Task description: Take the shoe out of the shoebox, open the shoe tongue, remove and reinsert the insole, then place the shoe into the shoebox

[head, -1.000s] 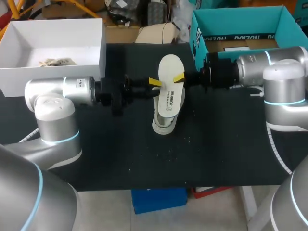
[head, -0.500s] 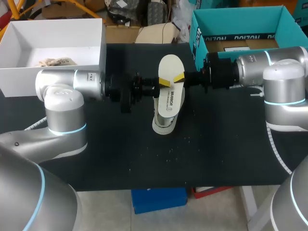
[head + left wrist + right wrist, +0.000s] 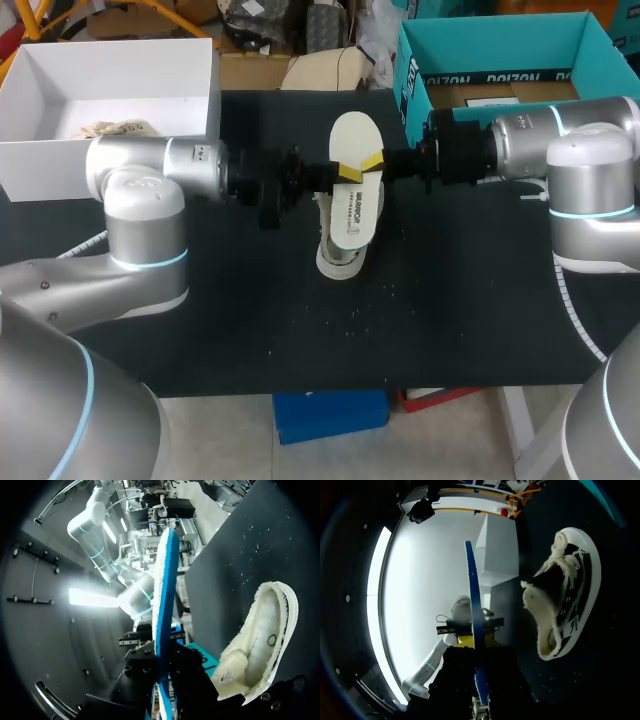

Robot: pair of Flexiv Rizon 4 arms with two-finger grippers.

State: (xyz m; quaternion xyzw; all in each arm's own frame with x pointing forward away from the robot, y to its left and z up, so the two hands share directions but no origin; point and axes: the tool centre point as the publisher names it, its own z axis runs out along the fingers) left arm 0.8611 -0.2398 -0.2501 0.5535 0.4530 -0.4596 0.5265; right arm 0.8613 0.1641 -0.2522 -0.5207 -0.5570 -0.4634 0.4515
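Observation:
A white insole (image 3: pixel 352 140) with a blue underside hangs level above the table, over a white knit shoe (image 3: pixel 340 258) that stands on the black tabletop. My right gripper (image 3: pixel 372 161) is shut on the insole's right edge. From the other side, my left gripper (image 3: pixel 345 172) has its fingers closed on the left edge. In the left wrist view the insole (image 3: pixel 164 595) runs edge-on out from between the fingers, with the shoe (image 3: pixel 260 635) beside it. The right wrist view also has the insole (image 3: pixel 472 595) edge-on in its grip, and the shoe (image 3: pixel 565 595) to one side.
A white open shoebox (image 3: pixel 213 95) with crumpled paper (image 3: pixel 115 127) inside stands at the back left. A teal box (image 3: pixel 408 75) stands at the back right, close behind my right arm. Small white specks lie on the black tabletop (image 3: pixel 300 330) in front of the shoe.
My left arm has moved right up to the insole and its fingers have closed on the edge. The right arm, the insole and the shoe have stayed put.

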